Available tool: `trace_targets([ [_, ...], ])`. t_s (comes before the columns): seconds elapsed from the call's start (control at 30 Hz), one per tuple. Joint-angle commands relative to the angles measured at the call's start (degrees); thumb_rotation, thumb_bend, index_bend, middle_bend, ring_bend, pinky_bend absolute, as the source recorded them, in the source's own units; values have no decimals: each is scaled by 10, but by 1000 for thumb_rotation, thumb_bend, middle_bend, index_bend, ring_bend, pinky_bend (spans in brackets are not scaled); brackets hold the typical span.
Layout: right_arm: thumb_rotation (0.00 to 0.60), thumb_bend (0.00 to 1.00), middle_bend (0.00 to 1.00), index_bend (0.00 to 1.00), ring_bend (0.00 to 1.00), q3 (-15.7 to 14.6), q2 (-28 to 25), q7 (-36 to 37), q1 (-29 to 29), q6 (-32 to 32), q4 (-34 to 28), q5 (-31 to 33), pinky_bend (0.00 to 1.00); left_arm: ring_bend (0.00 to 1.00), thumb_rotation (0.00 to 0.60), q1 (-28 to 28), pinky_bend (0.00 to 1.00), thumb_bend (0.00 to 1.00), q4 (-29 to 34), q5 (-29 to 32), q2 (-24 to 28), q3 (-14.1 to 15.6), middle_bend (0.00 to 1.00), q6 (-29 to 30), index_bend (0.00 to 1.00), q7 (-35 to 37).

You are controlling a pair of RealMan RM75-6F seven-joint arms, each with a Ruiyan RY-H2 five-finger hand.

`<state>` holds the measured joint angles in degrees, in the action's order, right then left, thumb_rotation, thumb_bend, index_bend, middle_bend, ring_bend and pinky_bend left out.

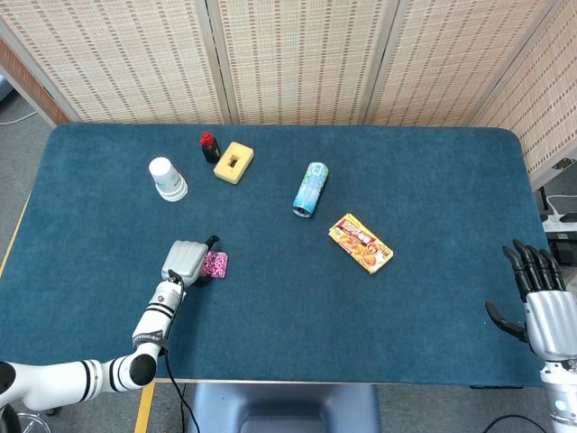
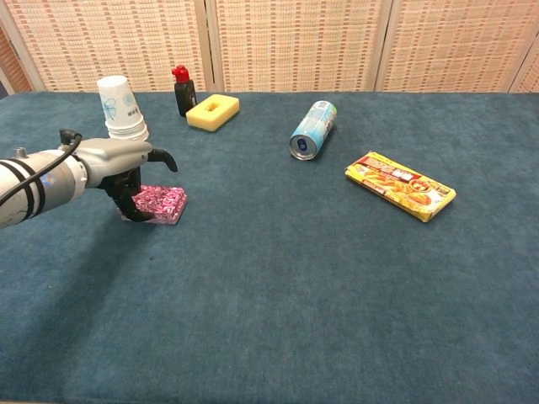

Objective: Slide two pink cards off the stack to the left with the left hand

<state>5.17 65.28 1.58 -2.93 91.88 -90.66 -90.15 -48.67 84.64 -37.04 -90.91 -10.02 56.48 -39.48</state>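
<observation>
Pink cards (image 2: 162, 204): I am pressing my left hand (image 2: 118, 164), fingers curled down, onto their left edge; excess pressure is risking dragging the whole stack.

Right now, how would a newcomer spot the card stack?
On the blue table, look near its front left, below the white paper cups. The card stack lies flat beside the left hand; it is the only pink patterned thing there.

Grey-backed left hand (image 2: 118, 164) with black fingers, white black-banded forearm.
</observation>
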Motion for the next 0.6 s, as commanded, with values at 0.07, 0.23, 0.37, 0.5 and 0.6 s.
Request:
trace_targets([
  [0.07, 600, 219, 0, 0, 0, 0, 0, 0, 0, 1, 0, 0, 48, 1000, 600, -2, 1000, 275, 2, 3, 2, 2, 1000, 1, 191, -2],
  [0.23, 600, 218, 0, 0, 0, 0, 0, 2, 1, 2, 1, -2, 48, 1000, 600, -7, 1000, 275, 6, 18, 6, 7, 1000, -3, 279, -10],
  [0.37, 600, 219, 0, 0, 0, 0, 0, 3, 0, 1, 1, -2, 48, 1000, 600, -12, 1000, 274, 8, 31, 6, 8, 1000, -4, 288, -15],
  [0.5, 600, 218, 0, 0, 0, 0, 0, 2, 0, 2, 1, -2, 48, 1000, 600, -14, 1000, 277, 9, 32, 6, 10, 1000, 1, 293, -15],
  [0.6, 600, 218, 0, 0, 0, 0, 0, 2, 0, 1, 1, -2, 48, 1000, 600, -14, 1000, 280, 10, 28, 5, 10, 1000, 6, 309, -11],
])
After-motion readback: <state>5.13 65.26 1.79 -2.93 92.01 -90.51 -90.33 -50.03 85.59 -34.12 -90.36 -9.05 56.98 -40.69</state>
